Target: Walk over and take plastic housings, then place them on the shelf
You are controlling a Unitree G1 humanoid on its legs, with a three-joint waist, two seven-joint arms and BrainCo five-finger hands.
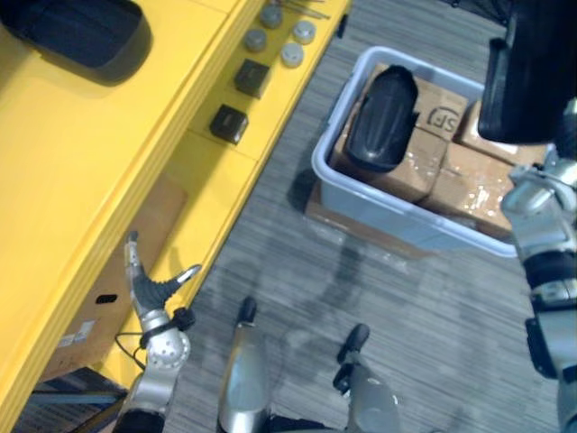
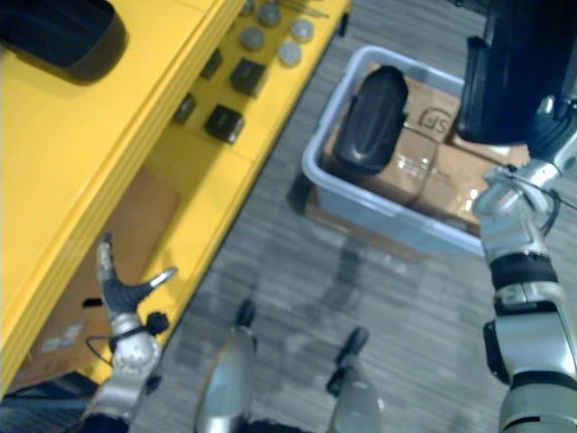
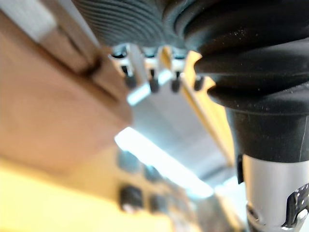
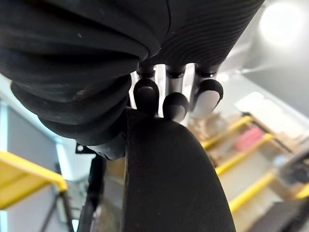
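Shelf (image 1: 81,153) left — a housing (image 1: 77,32) on top, bin (image 1: 401,227) right (second housing (image 1: 383,117) on boxes (image 1: 469,185) inside)

The held housing (image 1: 530,72) is chopped off by the top and right edges in the eye views, so its full shape can't be made out. The right hand (image 4: 175,105) is mostly buried behind it there. From the wrist, fingers (image 4: 146,94) are seen curled onto its rim, but the thumb can't be picked out. The shelf housing (image 1: 77,32) is clipped at the top edge too. One end of the grey bin (image 1: 329,171) is covered by the right arm. The dark blocks (image 1: 229,123) and grey round pieces (image 1: 292,54) on the yellow shelf (image 1: 108,153) are too small to be identified.
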